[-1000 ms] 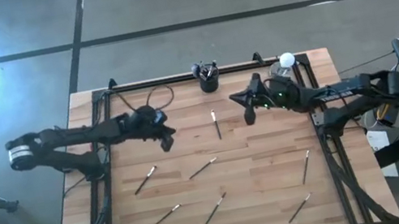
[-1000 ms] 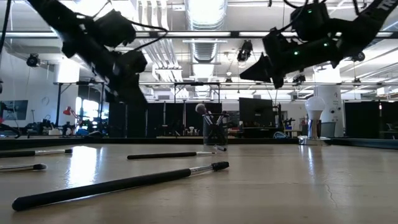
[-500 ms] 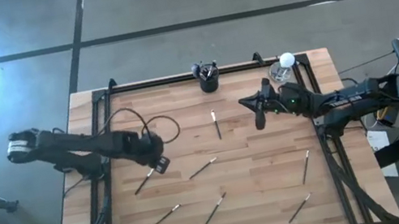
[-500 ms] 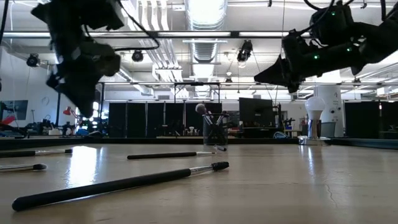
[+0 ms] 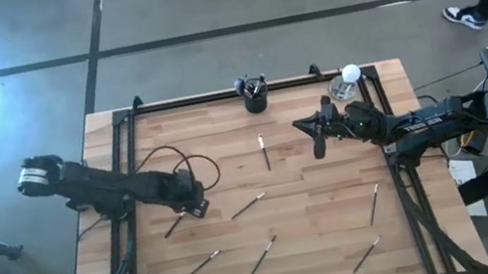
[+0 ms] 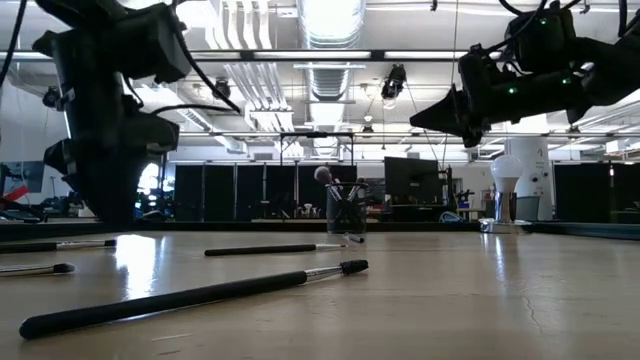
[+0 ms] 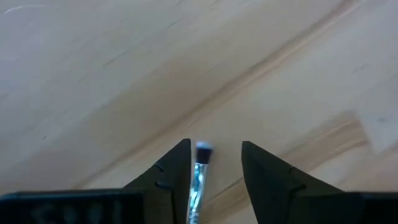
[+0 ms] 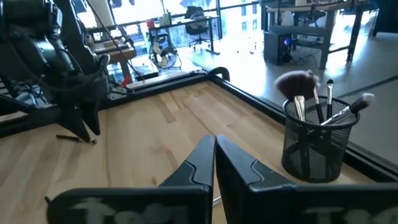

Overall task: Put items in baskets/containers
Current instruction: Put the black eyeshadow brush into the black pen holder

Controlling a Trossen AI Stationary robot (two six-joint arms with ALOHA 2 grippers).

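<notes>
my left claw [image 7: 214, 177] spread narrow, low over counter [image 5: 315, 195] | makeup brush [image 7: 199, 177] lies between my fingers, silvery ferrule | light, stiff, likely slippery: pinch mid-handle | right claw [image 8: 214, 162] closed, empty, mesh cup [image 8: 317, 146] ahead

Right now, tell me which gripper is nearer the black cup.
Right. The right gripper hovers just beside the black cup; the left gripper is farther off, down over a brush.

The cup [image 5: 256, 100] stands at the table's [image 5: 316, 205] far edge with brushes in it; seven brushes lie scattered before it, one [image 7: 200, 177] between the left gripper's [image 7: 214, 168] fingers.
</notes>
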